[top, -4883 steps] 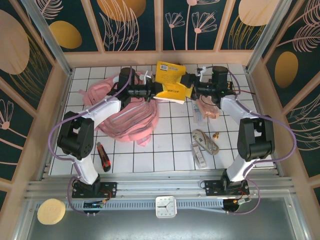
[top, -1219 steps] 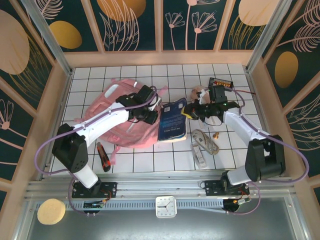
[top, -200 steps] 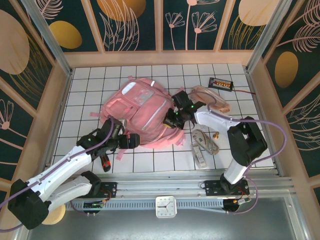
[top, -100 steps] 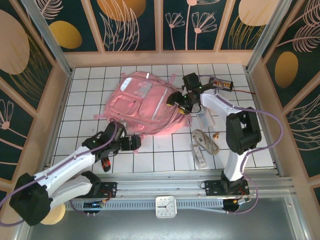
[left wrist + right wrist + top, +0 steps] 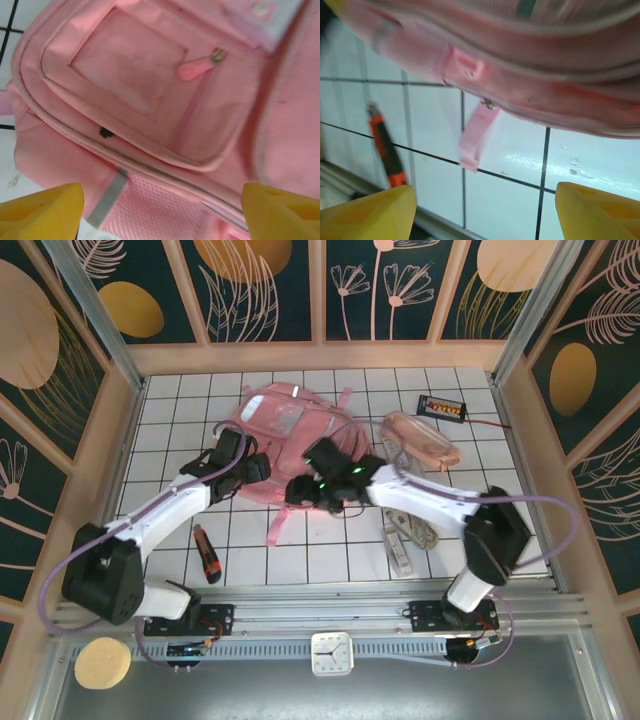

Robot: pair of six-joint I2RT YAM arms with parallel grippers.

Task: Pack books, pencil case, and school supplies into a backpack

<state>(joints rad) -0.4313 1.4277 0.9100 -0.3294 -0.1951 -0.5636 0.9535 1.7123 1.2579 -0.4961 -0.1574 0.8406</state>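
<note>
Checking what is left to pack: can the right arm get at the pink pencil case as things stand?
Probably yes. The pencil case lies uncovered on the tiles right of the backpack, and the right arm, its fingers apart and empty, would only need to swing across.

Under the left tool [image 5: 160,215], the backpack [image 5: 150,125] is matt pink woven cloth, with a coarser mesh-like weave close to the fingers [image 5: 42,210], which are smooth yellow plastic. Its pocket window [image 5: 127,75] looks like cloudy soft plastic. The zip pull [image 5: 197,70] is smooth pink rubbery plastic on a small metal ring. Below the right tool [image 5: 485,210], a ribbed webbing strap [image 5: 475,135] lies on the desk [image 5: 510,200] of glossy white tiles. The knife [image 5: 385,145] at that tool's left finger looks like hard orange-and-black plastic, though blurred.
</note>
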